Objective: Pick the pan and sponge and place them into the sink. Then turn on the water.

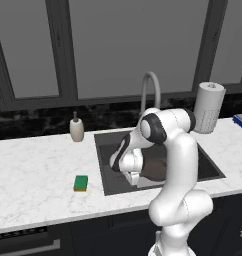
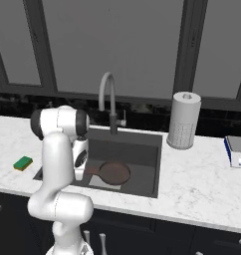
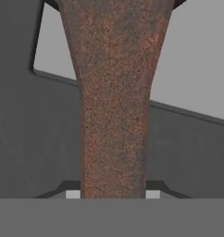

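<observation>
Both base views share the sink point(image 1: 105, 150) from opposite rear sides — hand view close above its floor.

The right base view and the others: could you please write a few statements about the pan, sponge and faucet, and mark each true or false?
1. The round dark-brown frying pan lies in the dark-grey sink. True.
2. The green-and-yellow sponge is in the sink. False: it lies on the white marble counter, left of the basin.
3. Water runs from the curved grey faucet. False: no stream shows.
4. The pan's brown handle lies between the gripper fingertips. True.

Hand point(image 3: 113, 193) low, fingers closely spaced
</observation>
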